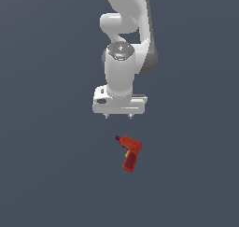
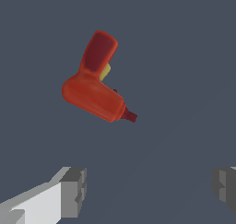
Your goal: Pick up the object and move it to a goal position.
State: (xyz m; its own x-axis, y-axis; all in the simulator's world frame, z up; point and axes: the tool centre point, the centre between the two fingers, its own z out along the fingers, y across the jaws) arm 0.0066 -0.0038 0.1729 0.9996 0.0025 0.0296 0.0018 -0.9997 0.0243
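Wrist view, gripper (image 2: 148, 191) spread wide, drill (image 2: 95, 83) apart

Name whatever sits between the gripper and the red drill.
Nothing: in the exterior view only bare grey floor separates the open gripper from the red drill; the wrist view agrees.

Exterior view: camera stands well off, looking steeply down onto the plain grey floor (image 1: 46, 174), taking in the white arm (image 1: 122, 53) from above with the gripper (image 1: 119, 115) pointing downward. Wrist view: camera rides on the wrist, faces along the fingers (image 2: 73, 191) toward the same floor, much nearer (only the two finger ends show at the frame edge). Both views share the small red drill (image 1: 129, 152) lying on the floor, clear of the gripper; it looms large through the wrist camera (image 2: 94, 80).
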